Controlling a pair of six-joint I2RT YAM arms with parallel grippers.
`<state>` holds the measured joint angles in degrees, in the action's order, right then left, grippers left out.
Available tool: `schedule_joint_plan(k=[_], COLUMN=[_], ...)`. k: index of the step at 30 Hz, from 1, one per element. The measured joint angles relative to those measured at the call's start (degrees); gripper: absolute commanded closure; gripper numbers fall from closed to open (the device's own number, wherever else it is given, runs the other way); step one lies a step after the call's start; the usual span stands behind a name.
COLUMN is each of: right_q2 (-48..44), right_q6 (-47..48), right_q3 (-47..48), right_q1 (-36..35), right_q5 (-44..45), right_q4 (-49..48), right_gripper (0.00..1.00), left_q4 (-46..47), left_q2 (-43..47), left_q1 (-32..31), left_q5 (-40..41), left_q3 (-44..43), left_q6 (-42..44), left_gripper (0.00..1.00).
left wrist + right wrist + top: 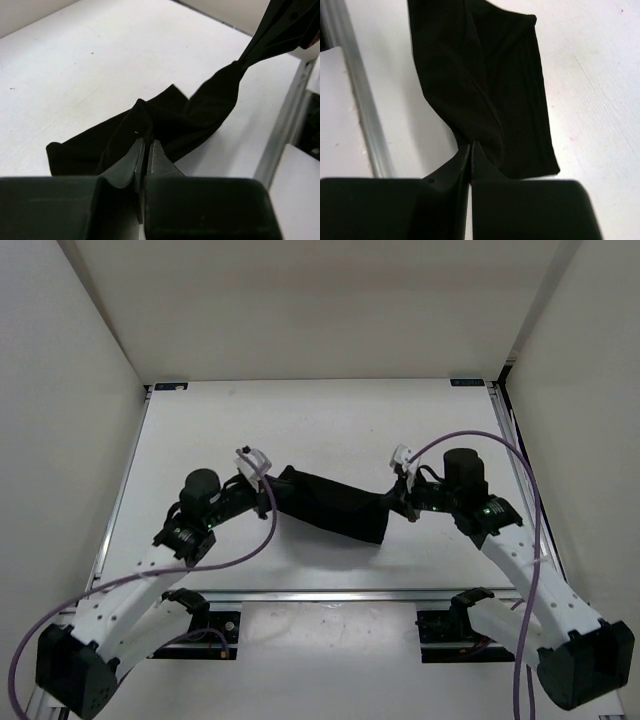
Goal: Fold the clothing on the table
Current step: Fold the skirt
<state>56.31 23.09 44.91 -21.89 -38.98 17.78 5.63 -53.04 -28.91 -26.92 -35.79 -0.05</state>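
The black clothing (330, 505) stretches across the middle of the white table (330, 430), bunched and twisted between both arms. At its left end my left gripper (275, 483) is shut on a fold of the cloth; in the left wrist view the pinched fabric (165, 117) rises from the closed tips (148, 141) and runs off to the upper right. My right gripper (393, 498) is shut on the garment's right end. From the right wrist, the cloth (485, 75) hangs away from the closed tips (471, 144) toward the table.
Metal rails (510, 455) run along the table's edges, and white walls (60, 390) close in on three sides. Purple cables (255, 540) loop off both arms. The near rail (360, 105) lies well away from the right gripper.
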Motion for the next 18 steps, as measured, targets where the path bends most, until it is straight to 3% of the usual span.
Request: schedule_joint_plan(k=[9,13,18], right_q2=[-14.56,-16.50,-16.00], right_q6=[-2.05,-3.56,-5.40], right_q3=[-8.11,-12.31,-13.11], right_q1=[-1.66,0.96,-0.83], right_q5=[-0.46,-1.11,-0.63], right_q4=[7.15,8.63,8.68], right_gripper=[1.00,1.00,1.00], left_q4=[-5.25,-8.24,-11.56], left_q2=[21.55,24.87,25.51], left_q1=[1.70,3.91,7.37], left_q5=[-1.25,-2.64,-4.35], left_q3=[9.35,12.50,13.81], left_q6=[-9.25,-11.50,-13.68], left_gripper=[1.00,1.00,1.00])
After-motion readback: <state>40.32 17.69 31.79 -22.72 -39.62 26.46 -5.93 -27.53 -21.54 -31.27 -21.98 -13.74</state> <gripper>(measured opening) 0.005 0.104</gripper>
